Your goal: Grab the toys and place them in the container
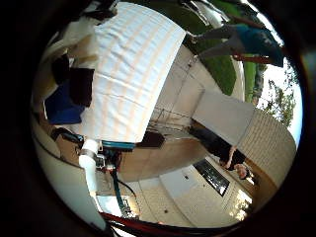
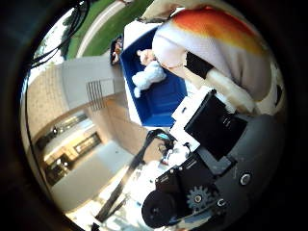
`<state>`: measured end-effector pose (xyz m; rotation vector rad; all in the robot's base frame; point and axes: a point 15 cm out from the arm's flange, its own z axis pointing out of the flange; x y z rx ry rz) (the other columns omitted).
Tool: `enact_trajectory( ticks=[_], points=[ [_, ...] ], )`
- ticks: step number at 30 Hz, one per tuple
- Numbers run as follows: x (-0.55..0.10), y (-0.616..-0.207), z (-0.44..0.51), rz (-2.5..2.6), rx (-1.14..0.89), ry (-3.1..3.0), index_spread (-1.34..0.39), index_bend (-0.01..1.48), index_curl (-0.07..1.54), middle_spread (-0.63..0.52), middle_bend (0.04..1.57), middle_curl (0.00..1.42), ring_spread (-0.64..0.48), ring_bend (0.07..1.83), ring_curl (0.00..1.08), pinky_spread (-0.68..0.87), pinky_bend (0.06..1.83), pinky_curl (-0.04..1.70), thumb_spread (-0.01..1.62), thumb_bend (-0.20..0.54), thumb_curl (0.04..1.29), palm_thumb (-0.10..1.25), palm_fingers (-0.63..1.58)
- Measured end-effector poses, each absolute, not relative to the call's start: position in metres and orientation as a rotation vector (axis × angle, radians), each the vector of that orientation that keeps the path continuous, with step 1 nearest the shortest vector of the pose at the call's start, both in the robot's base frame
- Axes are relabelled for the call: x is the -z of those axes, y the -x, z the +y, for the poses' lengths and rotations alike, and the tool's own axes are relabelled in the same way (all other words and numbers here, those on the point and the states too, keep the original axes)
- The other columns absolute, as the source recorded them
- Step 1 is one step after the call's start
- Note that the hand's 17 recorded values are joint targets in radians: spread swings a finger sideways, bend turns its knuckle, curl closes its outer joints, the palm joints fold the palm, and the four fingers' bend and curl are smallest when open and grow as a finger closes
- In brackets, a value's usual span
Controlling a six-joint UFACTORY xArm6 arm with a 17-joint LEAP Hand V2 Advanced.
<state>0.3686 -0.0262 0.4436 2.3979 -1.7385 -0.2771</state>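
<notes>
In the right thumb side palm view an orange and white plush toy (image 2: 217,43) fills much of the picture, close against the palm. My hand (image 2: 207,159) shows beside it, and a black and white finger (image 2: 217,120) curls against the toy's side. Past the toy is the blue container (image 2: 164,101), with a small white plush toy (image 2: 146,75) lying in it. In the right little finger side palm view a corner of the blue container (image 1: 61,104) lies on a white striped cloth (image 1: 133,64).
The cloth covers a table outdoors. Paving (image 2: 82,82) and grass (image 2: 106,24) lie around it, with a brick house wall (image 1: 267,143) behind. The black part of my fingers shows by the container. A person (image 1: 247,39) stands away from the table.
</notes>
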Motion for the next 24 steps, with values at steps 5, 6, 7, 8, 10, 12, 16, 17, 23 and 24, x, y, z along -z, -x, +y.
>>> enact_trajectory(
  ticks=[5, 6, 7, 8, 10, 12, 16, 17, 23, 24],
  points=[
    [-0.456, -0.358, 0.034, -1.598, 0.278, -2.552, -1.06, 0.7, 0.55, -0.25, 1.25, 1.11, -0.11, 1.53, 0.84, 0.17, 1.46, 0.96, 1.17, -0.013, 0.71, 0.96, 0.69],
    [-0.455, -0.357, 0.046, -1.567, 0.29, -2.577, -1.07, 0.7, 0.56, -0.25, 1.25, 1.11, -0.11, 1.53, 0.84, 0.17, 1.46, 0.97, 1.17, -0.013, 0.71, 0.96, 0.68],
    [-0.455, -0.356, 0.056, -1.545, 0.299, -2.593, -1.08, 0.71, 0.59, -0.25, 1.26, 1.12, -0.11, 1.54, 0.84, 0.16, 1.47, 0.98, 1.17, -0.013, 0.72, 0.96, 0.67],
    [-0.452, -0.354, 0.067, -1.529, 0.311, -2.6, -1.08, 0.71, 0.6, -0.25, 1.26, 1.12, -0.11, 1.55, 0.85, 0.16, 1.47, 0.99, 1.17, -0.013, 0.72, 0.96, 0.66],
    [-0.447, -0.35, 0.084, -1.504, 0.332, -2.603, -1.1, 0.71, 0.66, -0.25, 1.29, 1.13, -0.11, 1.57, 0.85, 0.16, 1.49, 1.01, 1.17, -0.015, 0.72, 0.95, 0.64],
    [-0.435, -0.346, 0.101, -1.477, 0.361, -2.584, -1.11, 0.7, 0.7, -0.25, 1.3, 1.13, -0.11, 1.58, 0.85, 0.15, 1.49, 1.02, 1.17, -0.015, 0.73, 0.95, 0.62],
    [-0.396, -0.348, 0.116, -1.461, 0.416, -2.521, -1.14, 0.69, 0.8, -0.25, 1.33, 1.13, -0.11, 1.61, 0.85, 0.14, 1.51, 1.05, 1.18, -0.027, 0.73, 0.9, 0.58],
    [-0.383, -0.351, 0.119, -1.464, 0.425, -2.506, -1.14, 0.69, 0.83, -0.25, 1.34, 1.13, -0.11, 1.62, 0.85, 0.14, 1.5, 1.06, 1.19, -0.029, 0.72, 0.88, 0.57],
    [-0.318, -0.346, 0.12, -1.444, 0.509, -2.418, -1.12, 0.7, 0.96, -0.23, 1.32, 1.09, -0.08, 1.59, 0.81, 0.14, 1.45, 1.06, 1.23, -0.025, 0.66, 0.85, 0.6],
    [-0.311, -0.342, 0.119, -1.436, 0.526, -2.402, -1.11, 0.69, 0.97, -0.22, 1.3, 1.07, -0.08, 1.57, 0.79, 0.14, 1.44, 1.06, 1.23, -0.026, 0.66, 0.84, 0.61]
  ],
)
